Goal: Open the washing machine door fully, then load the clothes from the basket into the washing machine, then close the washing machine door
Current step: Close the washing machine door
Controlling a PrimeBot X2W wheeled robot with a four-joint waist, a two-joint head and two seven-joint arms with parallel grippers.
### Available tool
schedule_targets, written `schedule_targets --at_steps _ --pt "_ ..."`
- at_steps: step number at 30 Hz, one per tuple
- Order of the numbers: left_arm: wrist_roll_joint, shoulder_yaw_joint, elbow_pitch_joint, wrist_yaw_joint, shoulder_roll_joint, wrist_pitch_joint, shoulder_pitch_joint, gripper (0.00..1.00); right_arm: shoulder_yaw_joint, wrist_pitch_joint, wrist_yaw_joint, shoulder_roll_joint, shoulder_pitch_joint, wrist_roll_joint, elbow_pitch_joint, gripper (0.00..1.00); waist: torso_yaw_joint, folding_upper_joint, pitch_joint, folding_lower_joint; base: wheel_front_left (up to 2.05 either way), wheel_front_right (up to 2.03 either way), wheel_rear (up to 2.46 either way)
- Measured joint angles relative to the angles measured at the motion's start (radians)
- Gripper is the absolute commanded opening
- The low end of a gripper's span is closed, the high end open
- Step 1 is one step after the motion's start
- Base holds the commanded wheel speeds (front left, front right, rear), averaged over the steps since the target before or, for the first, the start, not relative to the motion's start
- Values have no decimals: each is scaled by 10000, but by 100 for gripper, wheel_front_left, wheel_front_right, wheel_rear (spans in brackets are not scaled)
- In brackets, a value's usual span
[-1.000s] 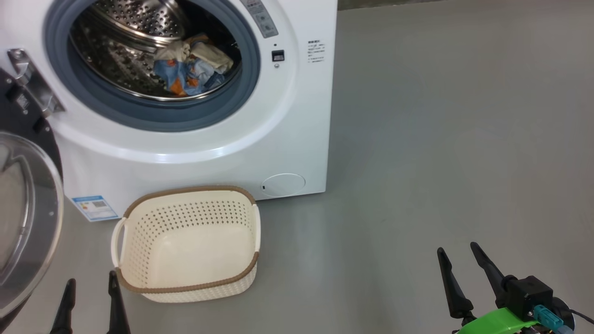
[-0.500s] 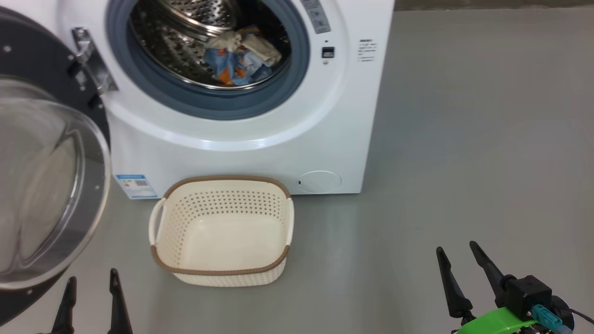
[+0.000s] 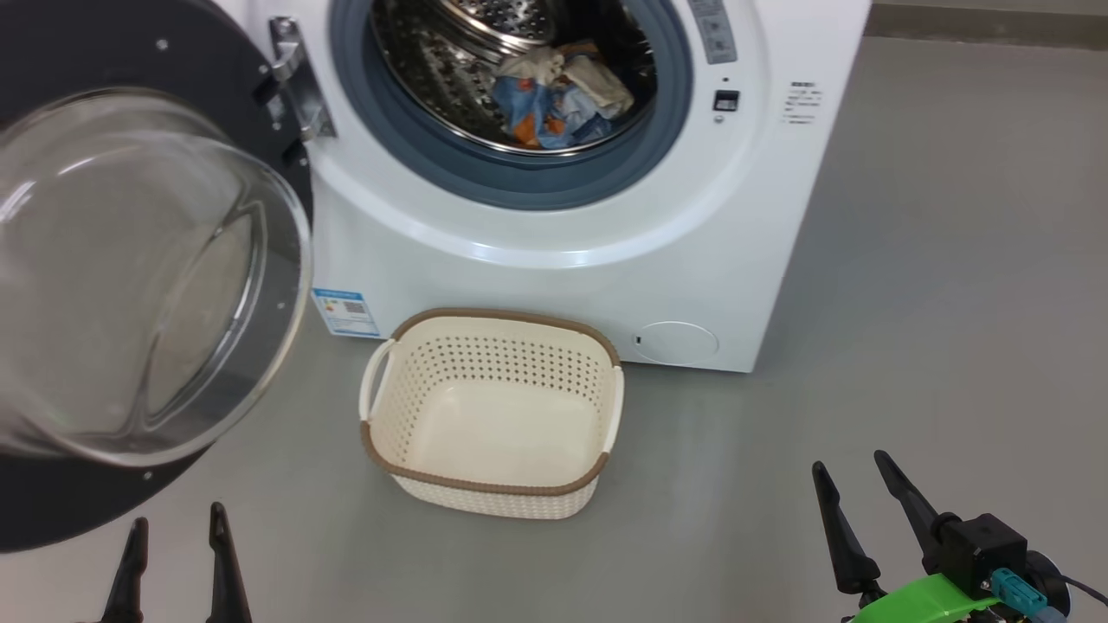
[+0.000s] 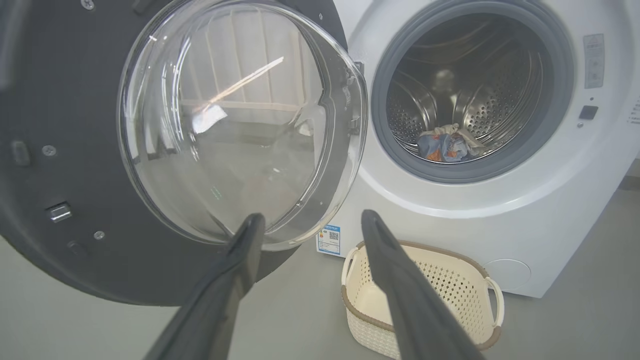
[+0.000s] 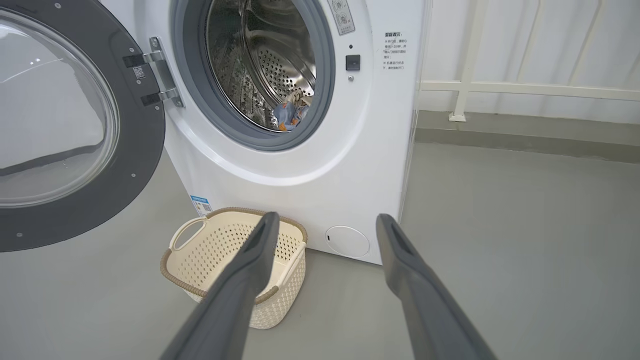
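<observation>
The white washing machine stands with its door swung wide to the left, glass bowl facing me. The clothes, blue with orange prints plus cream pieces, lie in the steel drum. On the floor in front sits the cream basket, nothing in it. My left gripper is open, low at the left, below the door's edge. My right gripper is open over bare floor to the basket's right. The left wrist view shows the left gripper, door, clothes and basket. The right wrist view shows the right gripper, basket and clothes.
The open door juts out over the floor at the left. A white railing and a low kerb run behind the machine on the right. Grey floor stretches to the right. A round flap and blue label mark the machine's base.
The camera has turned left, so machine, basket and door have slid rightwards across the picture. Both grippers keep their places and stay open.
</observation>
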Motion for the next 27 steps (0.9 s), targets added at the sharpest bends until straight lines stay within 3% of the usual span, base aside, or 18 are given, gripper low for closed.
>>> schedule_targets --at_steps 27 --pt "-447 -215 -4 355 0 0 21 100 54 0 0 -125 0 -12 73 100 1642 1 124 0 0 0 0"
